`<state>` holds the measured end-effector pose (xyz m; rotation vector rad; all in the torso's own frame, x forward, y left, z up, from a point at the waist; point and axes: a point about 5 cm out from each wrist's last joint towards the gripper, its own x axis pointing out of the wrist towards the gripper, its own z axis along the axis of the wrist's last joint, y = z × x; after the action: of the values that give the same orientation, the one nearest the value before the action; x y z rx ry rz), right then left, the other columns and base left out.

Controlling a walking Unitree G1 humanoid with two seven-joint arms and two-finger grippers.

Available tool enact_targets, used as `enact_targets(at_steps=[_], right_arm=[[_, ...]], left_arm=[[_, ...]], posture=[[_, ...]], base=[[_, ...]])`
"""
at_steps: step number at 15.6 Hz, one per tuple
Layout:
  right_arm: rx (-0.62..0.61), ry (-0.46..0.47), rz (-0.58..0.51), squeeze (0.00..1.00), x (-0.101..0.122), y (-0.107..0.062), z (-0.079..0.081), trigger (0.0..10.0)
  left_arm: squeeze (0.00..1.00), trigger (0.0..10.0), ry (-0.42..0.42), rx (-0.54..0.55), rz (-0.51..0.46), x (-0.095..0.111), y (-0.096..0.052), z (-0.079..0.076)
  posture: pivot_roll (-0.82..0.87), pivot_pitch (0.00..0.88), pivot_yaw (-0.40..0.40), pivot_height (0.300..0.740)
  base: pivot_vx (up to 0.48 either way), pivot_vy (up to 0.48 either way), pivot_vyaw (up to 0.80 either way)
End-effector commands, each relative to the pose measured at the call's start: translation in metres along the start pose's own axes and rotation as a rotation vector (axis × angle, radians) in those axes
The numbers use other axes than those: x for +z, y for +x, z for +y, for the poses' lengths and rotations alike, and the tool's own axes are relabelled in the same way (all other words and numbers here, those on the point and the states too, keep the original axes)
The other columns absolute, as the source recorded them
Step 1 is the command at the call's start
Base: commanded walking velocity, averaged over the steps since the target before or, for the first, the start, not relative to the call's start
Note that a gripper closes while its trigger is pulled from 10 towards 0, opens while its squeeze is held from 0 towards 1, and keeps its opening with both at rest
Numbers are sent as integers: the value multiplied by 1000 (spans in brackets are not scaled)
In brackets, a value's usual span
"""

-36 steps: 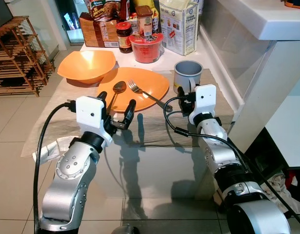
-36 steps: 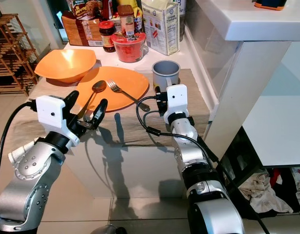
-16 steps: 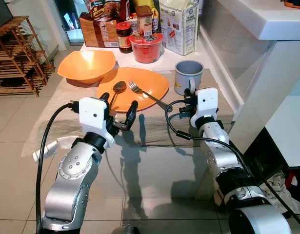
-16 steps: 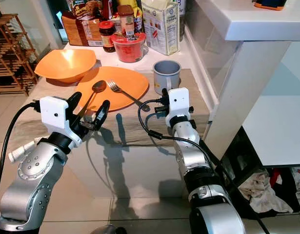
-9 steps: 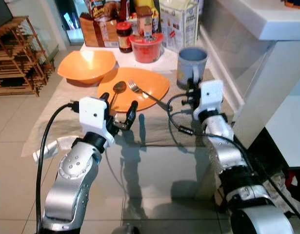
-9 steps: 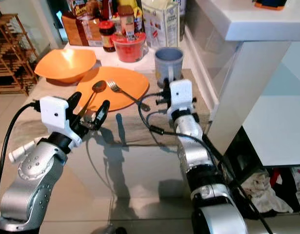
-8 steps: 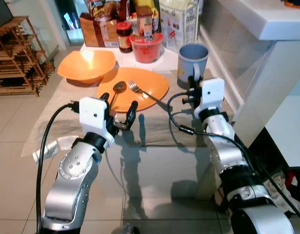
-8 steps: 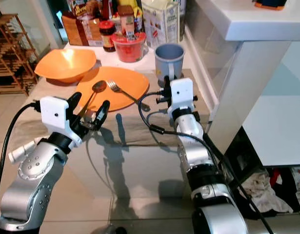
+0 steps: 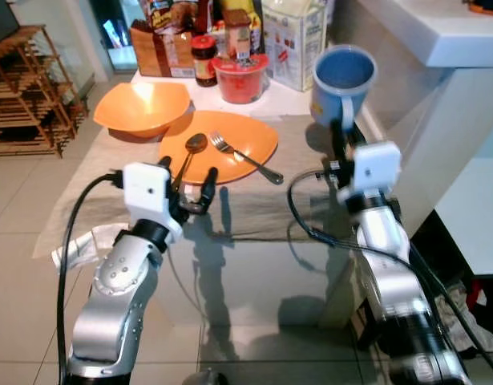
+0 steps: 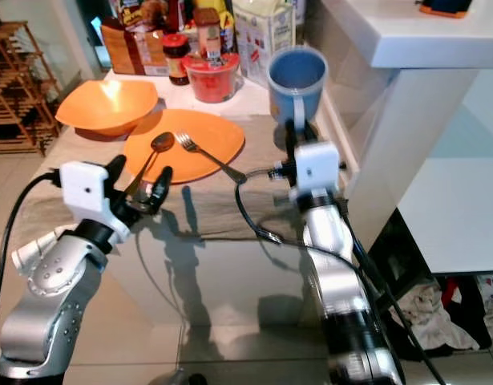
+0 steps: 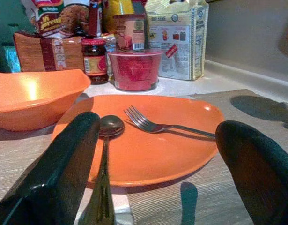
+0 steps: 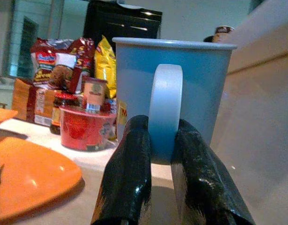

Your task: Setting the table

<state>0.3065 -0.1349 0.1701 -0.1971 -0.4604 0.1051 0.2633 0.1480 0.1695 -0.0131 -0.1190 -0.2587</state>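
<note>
The right gripper [image 12: 163, 140], pinched onto the handle of the light-blue plastic mug [image 9: 343, 74], holds it above the tabletop's right edge, while the wide-open, empty left gripper [image 9: 191, 183] hovers at the near edge beside the orange plate [image 9: 230, 138].

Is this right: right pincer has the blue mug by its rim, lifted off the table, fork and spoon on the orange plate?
Not by the rim. The right pincer grips the blue mug by its handle, as the right wrist view shows. The rest holds: the mug is lifted off the table, and the fork and spoon lie on the orange plate.
</note>
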Motion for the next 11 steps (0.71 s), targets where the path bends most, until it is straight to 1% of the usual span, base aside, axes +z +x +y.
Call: enact_targets(at_steps=[1,3,5,6,7,8,9,10,11], right_arm=[[-7,-4,-33,0,10,-3,0,0],[1,-26,-19,0,9,-18,-6,0],[24,-33,16,0,5,-33,-8,0],[56,-38,40,0,4,-48,-6,0],[70,-41,61,0,5,-62,-7,0],[61,-48,65,0,7,-69,-10,0],[55,-52,70,0,8,-72,-12,0],[52,-58,82,0,9,-78,-14,0],[54,-55,103,0,8,-84,-14,0]], left_arm=[[0,10000,-5,38,-1,0,-2,6],[0,10000,3,43,-14,3,-4,8],[0,10000,13,40,-5,2,-10,7],[0,10000,20,60,6,-1,-20,10],[0,10000,28,98,13,-2,-35,18],[0,10000,37,117,3,0,-43,22],[0,10000,36,120,0,1,-46,22],[0,10000,42,116,8,0,-52,21],[0,10000,34,115,29,-6,-55,19]], posture=[[-20,0,64,740],[-24,0,64,740],[-27,0,60,740],[-28,0,59,740],[-27,0,59,740],[-26,0,59,740],[-25,0,59,740],[-24,0,55,740],[-25,0,51,740]], base=[[0,0,0],[0,0,0],[0,0,0],[0,0,0],[0,0,0],[0,0,0],[0,0,0],[0,0,0],[0,0,0]])
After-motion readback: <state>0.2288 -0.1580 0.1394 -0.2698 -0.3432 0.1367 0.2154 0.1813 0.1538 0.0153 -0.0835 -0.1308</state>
